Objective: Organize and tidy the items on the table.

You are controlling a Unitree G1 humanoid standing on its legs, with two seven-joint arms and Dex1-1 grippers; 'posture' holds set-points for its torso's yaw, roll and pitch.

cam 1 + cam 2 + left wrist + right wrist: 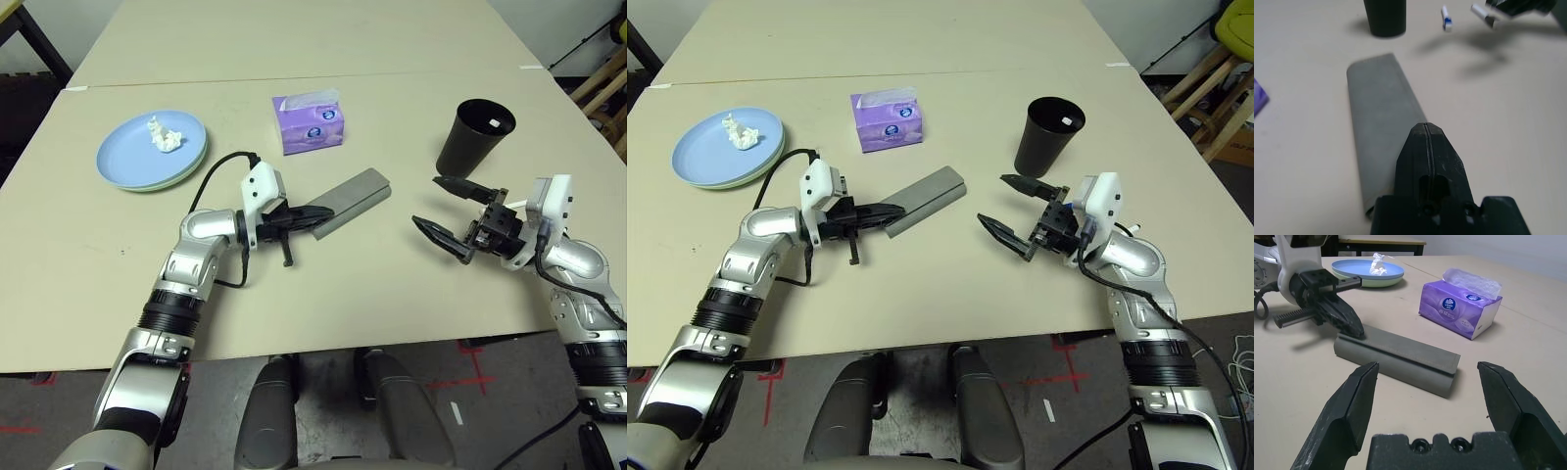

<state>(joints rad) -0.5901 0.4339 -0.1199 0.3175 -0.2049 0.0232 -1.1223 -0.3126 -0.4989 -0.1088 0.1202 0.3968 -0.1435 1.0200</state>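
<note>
A grey glasses case [351, 201] lies slantwise in the middle of the table [323, 294]. My left gripper [318, 212] is shut, its tips [1426, 132] at the case's end nearest my left arm, with nothing held. My right gripper [428, 201] stands wide open a short way right of the case [1400, 357], facing it with nothing between the fingers [1356, 396]. Just behind it stands the black cup [475, 135]. Behind the case sits the purple tissue box [310, 120]. The stacked blue and green plates [127, 162] at the far left carry a crumpled tissue [164, 135].
A seam joins this table to a second one [294, 39] behind. Wooden furniture [602, 93] stands past the right edge. A small white and blue piece [1446, 18] shows near the cup in the left wrist view; what it is I cannot tell.
</note>
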